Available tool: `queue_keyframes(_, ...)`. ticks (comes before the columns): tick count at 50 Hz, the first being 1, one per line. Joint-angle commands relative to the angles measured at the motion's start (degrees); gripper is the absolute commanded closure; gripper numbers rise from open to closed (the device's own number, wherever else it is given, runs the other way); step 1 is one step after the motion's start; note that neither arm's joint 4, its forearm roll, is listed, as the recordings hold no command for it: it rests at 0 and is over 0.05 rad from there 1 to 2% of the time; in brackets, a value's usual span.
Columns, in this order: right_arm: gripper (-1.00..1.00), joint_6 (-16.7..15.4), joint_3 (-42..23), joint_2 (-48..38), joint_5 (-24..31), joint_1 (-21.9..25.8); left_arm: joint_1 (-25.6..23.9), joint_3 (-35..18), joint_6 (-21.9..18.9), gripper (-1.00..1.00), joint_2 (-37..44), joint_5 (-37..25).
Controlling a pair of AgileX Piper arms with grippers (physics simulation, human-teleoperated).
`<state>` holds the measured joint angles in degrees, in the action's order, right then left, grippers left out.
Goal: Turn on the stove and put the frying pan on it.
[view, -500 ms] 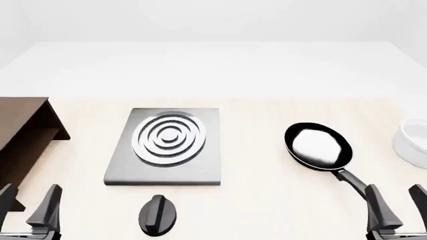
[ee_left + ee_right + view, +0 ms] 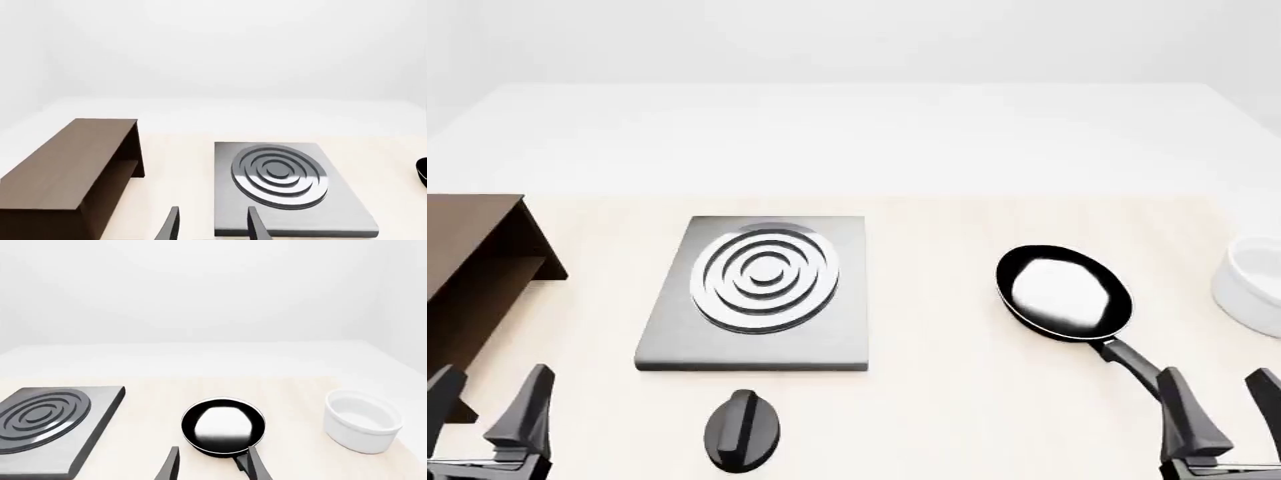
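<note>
Nothing has shifted in the last half second: both the left gripper (image 2: 487,405) and right gripper (image 2: 1217,405) hang spread and empty, the knob (image 2: 743,429) at the stove's (image 2: 761,295) 6 o'clock untouched, the frying pan (image 2: 1065,293) at its 3 o'clock, so the task is unstarted.

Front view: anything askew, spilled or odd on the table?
Nothing stands out. The stove lies flat with its knob just in front, the frying pan sits upright on the table to its right, and the white bowl is upright.
</note>
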<state>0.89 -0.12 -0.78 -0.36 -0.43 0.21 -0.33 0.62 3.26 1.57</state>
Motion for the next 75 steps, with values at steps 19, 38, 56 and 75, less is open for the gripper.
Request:
queue_keyframes(19,-1.0,0.0,0.1,-1.0,-0.7,0.1,-9.8,-4.4,-1.1,-1.0,22.4,5.9)
queue_keyframes(38,-1.0,0.1,0.1,-1.0,-0.7,0.1,-14.1,-2.5,-1.9,-1.0,33.8,11.4)
queue_keyframes(56,-1.0,0.1,0.1,-1.0,-0.6,0.2,-17.1,0.2,-4.8,-1.0,50.6,24.5)
queue_keyframes(75,-1.0,0.0,0.1,-0.9,-0.5,0.1,-20.0,0.3,-6.3,-1.0,59.3,29.6)
